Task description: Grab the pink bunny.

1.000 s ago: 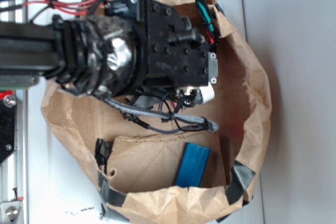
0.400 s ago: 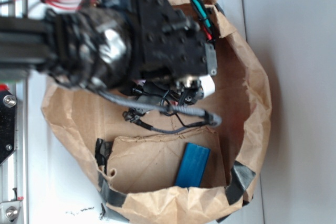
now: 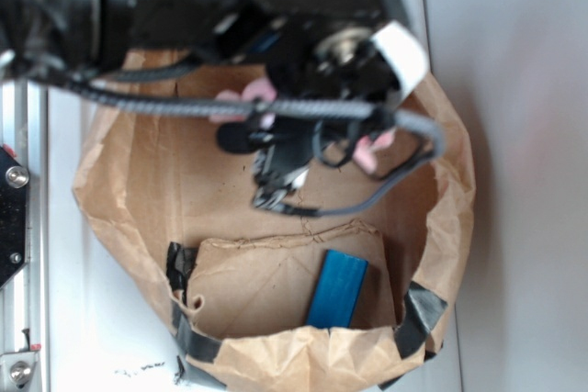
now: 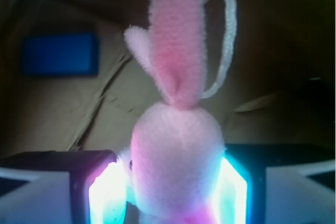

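Exterior: black robot arm (image 3: 230, 6) at 12 o'clock over crumpled brown paper bag (image 3: 138, 190); soft pink plush bunny (image 3: 253, 98) partly hidden beneath it; flat blue rectangular block (image 3: 335, 288) at 6 o'clock.

Wrist: gripper (image 4: 176, 190) jaws clamped on bunny's (image 4: 176, 150) body, ears at 12 o'clock, block (image 4: 60, 54) at 10 o'clock.

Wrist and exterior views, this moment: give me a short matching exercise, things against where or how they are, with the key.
Things:
1. pink bunny
2. blue block
3. gripper
4. brown paper bag

States:
A. lying flat on the bag floor, untouched
B. held between the two pads, ears pointing away from the camera
C. shut on the plush
D. open-topped, walls taped with dark tape

Pairs: 1-B, 2-A, 3-C, 4-D
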Robot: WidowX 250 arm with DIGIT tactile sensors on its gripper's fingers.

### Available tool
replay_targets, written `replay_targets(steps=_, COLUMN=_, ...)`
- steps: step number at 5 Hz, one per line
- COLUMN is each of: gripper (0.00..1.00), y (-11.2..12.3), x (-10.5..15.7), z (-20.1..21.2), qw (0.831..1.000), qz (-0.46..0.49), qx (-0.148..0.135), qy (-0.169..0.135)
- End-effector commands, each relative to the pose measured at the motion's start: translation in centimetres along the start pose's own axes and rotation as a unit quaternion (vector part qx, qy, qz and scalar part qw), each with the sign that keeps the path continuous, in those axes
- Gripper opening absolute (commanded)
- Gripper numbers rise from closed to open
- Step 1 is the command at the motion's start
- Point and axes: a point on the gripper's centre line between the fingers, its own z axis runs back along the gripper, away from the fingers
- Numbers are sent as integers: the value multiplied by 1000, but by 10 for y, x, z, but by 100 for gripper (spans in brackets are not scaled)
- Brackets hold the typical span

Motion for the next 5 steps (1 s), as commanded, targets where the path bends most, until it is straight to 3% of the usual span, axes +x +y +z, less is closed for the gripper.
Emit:
replay_targets(steps=1, gripper=0, y=-6, x=27, z=52, qw=991, qz=77, qx=99, qy=-48)
replay_targets(steps=2, gripper=0, y=-30, x=26, z=64, qw=990, qz=98, qx=86, qy=-62)
replay_targets(steps=3, gripper=0, y=-51, x=27, z=76, qw=991, qz=114, qx=33, qy=-53)
replay_targets(steps=4, gripper=0, y=-62, x=20, z=92, qw=993, qz=107, qx=-22, qy=-46)
replay_targets(steps=5, gripper=0, y=-59, x=11, z=94, qw=991, qz=124, qx=-33, qy=-44)
